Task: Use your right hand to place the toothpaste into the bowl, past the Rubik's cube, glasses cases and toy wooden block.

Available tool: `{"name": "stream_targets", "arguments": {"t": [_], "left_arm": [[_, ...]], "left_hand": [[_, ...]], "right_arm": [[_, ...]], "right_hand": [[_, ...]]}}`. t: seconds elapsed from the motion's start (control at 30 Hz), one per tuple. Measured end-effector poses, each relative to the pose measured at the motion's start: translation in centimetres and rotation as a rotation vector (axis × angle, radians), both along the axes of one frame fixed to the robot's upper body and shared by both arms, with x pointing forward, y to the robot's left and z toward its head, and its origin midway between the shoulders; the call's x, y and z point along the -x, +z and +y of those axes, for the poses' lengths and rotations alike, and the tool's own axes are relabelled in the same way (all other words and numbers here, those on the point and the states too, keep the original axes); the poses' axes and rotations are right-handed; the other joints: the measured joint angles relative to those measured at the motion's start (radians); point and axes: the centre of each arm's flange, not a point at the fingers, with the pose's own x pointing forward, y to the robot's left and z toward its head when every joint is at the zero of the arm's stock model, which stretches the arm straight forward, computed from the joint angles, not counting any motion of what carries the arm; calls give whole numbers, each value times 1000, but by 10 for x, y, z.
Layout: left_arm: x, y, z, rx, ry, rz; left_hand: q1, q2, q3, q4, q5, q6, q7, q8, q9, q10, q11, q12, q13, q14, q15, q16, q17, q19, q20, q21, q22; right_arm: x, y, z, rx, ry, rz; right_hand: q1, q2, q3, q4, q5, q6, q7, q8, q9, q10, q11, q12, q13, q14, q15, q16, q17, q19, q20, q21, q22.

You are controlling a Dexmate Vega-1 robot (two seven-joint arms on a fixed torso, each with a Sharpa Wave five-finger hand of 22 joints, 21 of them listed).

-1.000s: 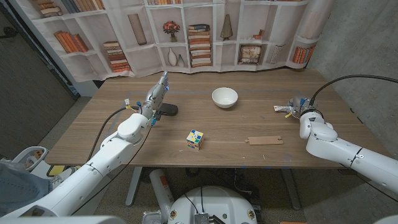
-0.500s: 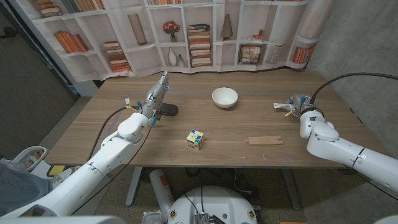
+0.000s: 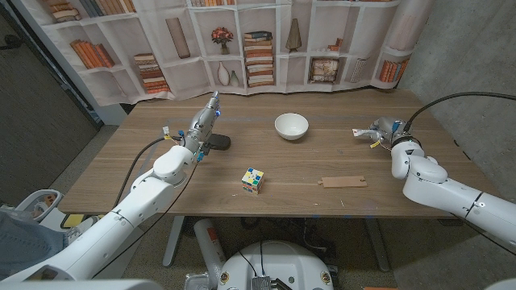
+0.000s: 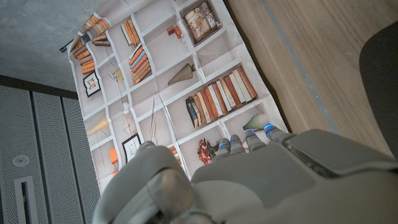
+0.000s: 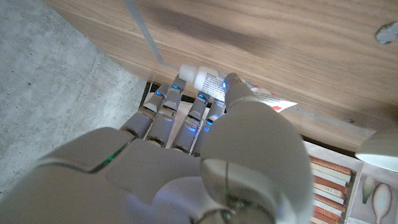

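Right hand (image 3: pixel 385 131) is near the table's (image 3: pixel 322 157) right edge, about level with the bowl, fingers wrapped around the toothpaste (image 3: pixel 360 132). In the head view the white tube sticks out of the hand toward the table's middle, clear of the surface as far as I can tell. In the right wrist view the hand (image 5: pixel 186 155) has its fingers (image 5: pixel 168 102) curled over the tube (image 5: pixel 214 81), with the white cap end showing past the fingertips.

White bowl (image 3: pixel 291 126) sits on the far half of the table, roughly centred between the left and right edges, well apart from the right hand. It looks empty.

Rubik's cube (image 3: pixel 252 181) sits near the front edge, just left of centre. Flat wooden block (image 3: pixel 343 182) lies near the front edge, right of centre, between the cube and the right arm. Dark glasses case (image 3: pixel 216 142) lies on the left half, just beside the left hand.

Left hand (image 3: pixel 203 125) is over the left half of the table with its fingers stretched toward the far edge, holding nothing that I can see. Left wrist view shows the back of that hand (image 4: pixel 261 180) and a dark patch of the case (image 4: pixel 382 68) at the picture's edge.

A bookshelf-print curtain (image 3: pixel 242 40) hangs behind the far edge.
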Motion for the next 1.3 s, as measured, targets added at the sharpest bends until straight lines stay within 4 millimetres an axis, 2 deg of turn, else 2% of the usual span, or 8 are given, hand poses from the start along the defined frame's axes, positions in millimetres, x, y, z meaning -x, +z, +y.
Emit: {"name": "stream_targets", "arguments": {"t": [1.3], "left_arm": [[6, 3, -4, -26, 0, -8]], "left_hand": [[4, 4, -13, 2, 0, 0, 0, 0, 0, 0, 0, 0, 0, 0, 0, 0, 0, 0, 0, 0, 0]], "right_arm": [[14, 19, 32, -39, 203, -110]], "right_hand": [[5, 5, 9, 0, -9, 0, 0, -15, 0, 0, 0, -16, 0, -15, 4, -16, 1, 0, 0, -4, 0]]}}
